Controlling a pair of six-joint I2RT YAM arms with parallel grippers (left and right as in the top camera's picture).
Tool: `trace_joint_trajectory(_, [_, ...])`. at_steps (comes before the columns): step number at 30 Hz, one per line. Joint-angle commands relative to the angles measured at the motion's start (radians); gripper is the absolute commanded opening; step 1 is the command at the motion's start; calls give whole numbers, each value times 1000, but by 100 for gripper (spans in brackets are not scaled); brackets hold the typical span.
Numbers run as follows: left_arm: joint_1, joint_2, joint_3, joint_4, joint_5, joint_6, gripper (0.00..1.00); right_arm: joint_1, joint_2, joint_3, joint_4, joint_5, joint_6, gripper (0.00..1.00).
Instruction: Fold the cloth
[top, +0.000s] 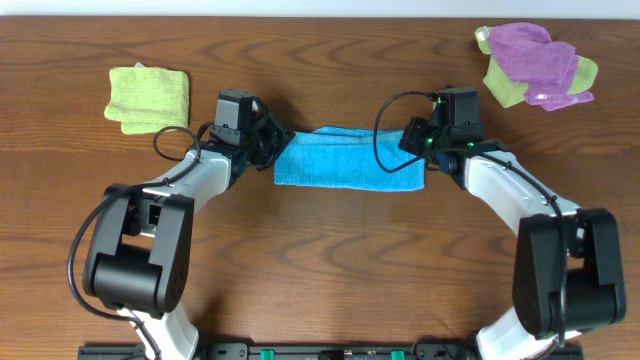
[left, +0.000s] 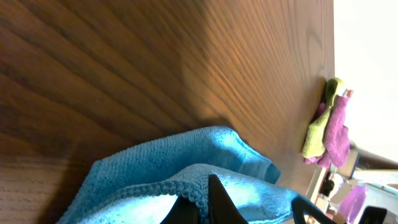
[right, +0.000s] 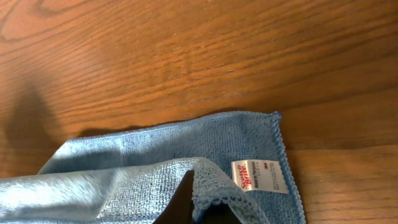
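Note:
The sky-blue cloth (top: 348, 158) lies folded into a long strip across the middle of the table. My left gripper (top: 268, 140) is at its left end and is shut on the cloth's upper edge (left: 186, 186), which it holds lifted. My right gripper (top: 422, 140) is at its right end and is shut on the cloth's upper corner (right: 211, 183). The lower layer with a white label (right: 260, 176) lies flat under that corner.
A light green cloth (top: 148, 97) lies folded at the back left. A purple cloth (top: 535, 55) lies on another green cloth (top: 505, 88) at the back right. The table's far edge (top: 320, 18) runs behind them.

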Motion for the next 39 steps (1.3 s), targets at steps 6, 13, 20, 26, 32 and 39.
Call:
trace_joint_trajectory(6, [2,27,18,5,-57,22,6,9,53,18,13,29,-18,1])
trace_joint_trajectory(13, [1,101,18,75,-23,17,6,9,55,18,29,78,-22,1])
trace_joint_trajectory(20, [2,106,18,76,-28,30,6,9,55,18,28,93,-36,1])
trace_joint_trajectory(26, [3,106,18,76,-22,68,21,10,54,18,29,92,-36,27])
trace_joint_trajectory(32, [7,102,19,102,11,105,57,9,53,18,44,64,-36,45])
trace_joint_trajectory(39, [52,55,20,101,50,151,87,9,1,18,43,47,-35,45])
